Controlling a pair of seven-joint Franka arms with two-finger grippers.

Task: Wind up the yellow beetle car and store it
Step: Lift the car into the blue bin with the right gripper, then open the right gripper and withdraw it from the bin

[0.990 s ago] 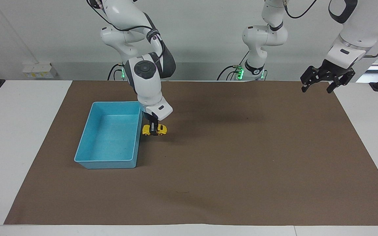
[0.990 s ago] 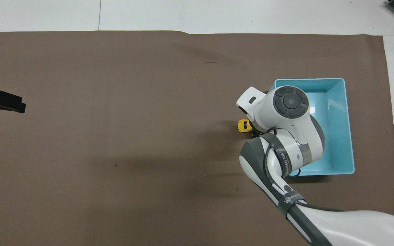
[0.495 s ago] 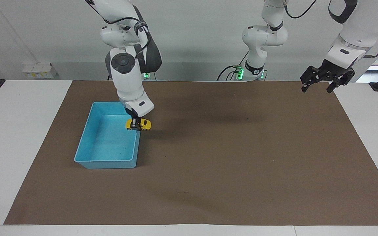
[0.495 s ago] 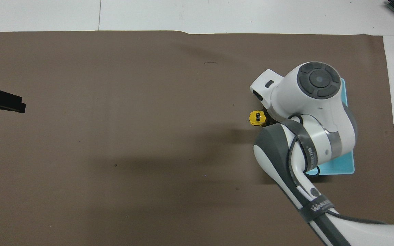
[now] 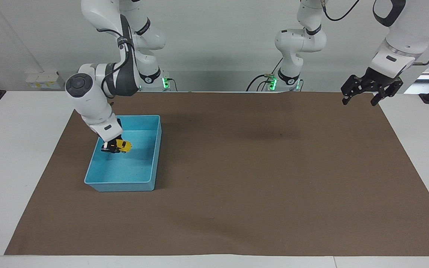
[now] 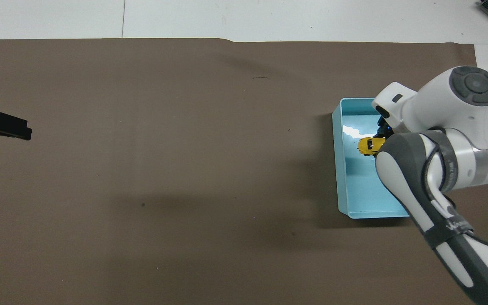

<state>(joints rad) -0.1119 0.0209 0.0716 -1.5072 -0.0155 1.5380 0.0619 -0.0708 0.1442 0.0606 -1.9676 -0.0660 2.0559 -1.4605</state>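
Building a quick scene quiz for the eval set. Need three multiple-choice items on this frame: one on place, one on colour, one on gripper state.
1. Where is the yellow beetle car?
A. Over the inside of the bin, held up by the right gripper
B. On the brown mat beside the bin
C. Under the left gripper

2. What colour is the bin?
A. Red
B. Light blue
C. White

3. What is the state of the left gripper?
A. Shut on the car
B. Open, holding nothing
C. Resting inside the bin

Answers:
1 A: in the facing view the right gripper has the car between its fingers over the bin's floor.
2 B: walls and floor are light blue in both views.
3 B: it waits with fingers spread over the mat's corner at the left arm's end, nothing between them.
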